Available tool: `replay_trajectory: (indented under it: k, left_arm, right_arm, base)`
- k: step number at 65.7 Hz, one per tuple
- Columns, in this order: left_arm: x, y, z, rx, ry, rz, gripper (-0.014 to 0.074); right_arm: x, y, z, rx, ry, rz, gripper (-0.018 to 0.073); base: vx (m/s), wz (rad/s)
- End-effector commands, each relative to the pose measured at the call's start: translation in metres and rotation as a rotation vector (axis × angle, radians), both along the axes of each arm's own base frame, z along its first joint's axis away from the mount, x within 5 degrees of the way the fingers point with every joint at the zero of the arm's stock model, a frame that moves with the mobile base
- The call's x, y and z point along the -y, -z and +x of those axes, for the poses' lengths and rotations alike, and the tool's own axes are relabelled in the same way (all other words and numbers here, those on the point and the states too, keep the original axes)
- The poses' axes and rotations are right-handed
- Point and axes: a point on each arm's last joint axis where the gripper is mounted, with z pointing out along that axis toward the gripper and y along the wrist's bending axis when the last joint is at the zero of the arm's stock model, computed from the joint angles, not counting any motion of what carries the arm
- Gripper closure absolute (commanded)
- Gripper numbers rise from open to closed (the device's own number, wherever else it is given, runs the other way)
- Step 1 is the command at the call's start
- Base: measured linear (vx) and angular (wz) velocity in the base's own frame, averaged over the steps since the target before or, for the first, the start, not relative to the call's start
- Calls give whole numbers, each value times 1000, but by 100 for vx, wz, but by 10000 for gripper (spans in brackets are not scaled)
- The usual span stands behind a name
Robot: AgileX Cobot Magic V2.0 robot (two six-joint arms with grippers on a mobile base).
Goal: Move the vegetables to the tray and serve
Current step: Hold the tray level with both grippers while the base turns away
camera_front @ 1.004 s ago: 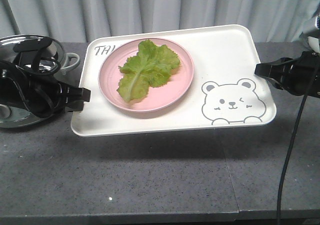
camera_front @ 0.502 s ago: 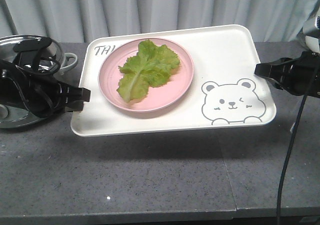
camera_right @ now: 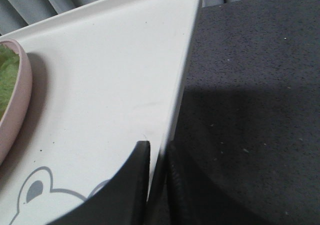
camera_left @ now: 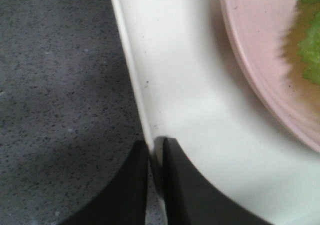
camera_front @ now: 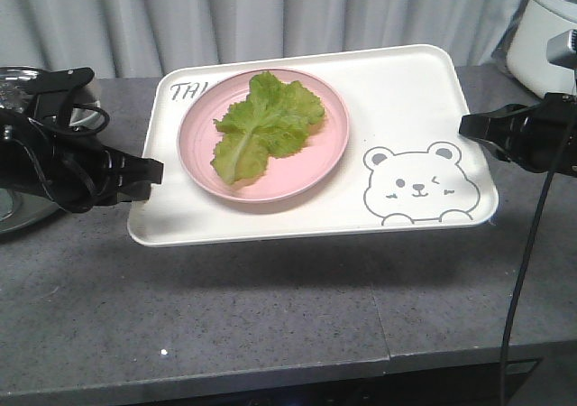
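Observation:
The green lettuce leaf lies on a round pink plate. The plate stands on the cream-white bear tray, which hangs level above the dark counter and casts a shadow on it. My left gripper is shut on the tray's left rim. My right gripper is shut on its right rim. In the left wrist view the jaws of my left gripper pinch the tray edge, with the plate and lettuce beyond. In the right wrist view my right gripper clamps the tray rim.
A metal pot with a glass lid sits at the far left behind my left arm. A white appliance stands at the back right. Grey curtains hang behind. The counter's front edge runs along the bottom.
The background has slid left: the pot is nearer the left edge and the white appliance has come into view at right. Tray and grippers keep their place in the view.

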Motion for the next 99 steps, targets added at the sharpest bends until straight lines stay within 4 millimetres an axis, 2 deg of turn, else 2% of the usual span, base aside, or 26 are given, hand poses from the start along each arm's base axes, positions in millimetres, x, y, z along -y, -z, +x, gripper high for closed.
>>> replay_trajectory:
  k: [1,99]
  left_arm:
    - [9,-27,-6,102,21,-75,603]
    - [9,-27,-6,102,21,-75,602]
  right_arm:
    - [-8,-21,-8,60,-69,30,482]
    - [-8,-21,-8,59,-72,31,482]
  base:
    - [-3,-20]
    - [-1,-27]
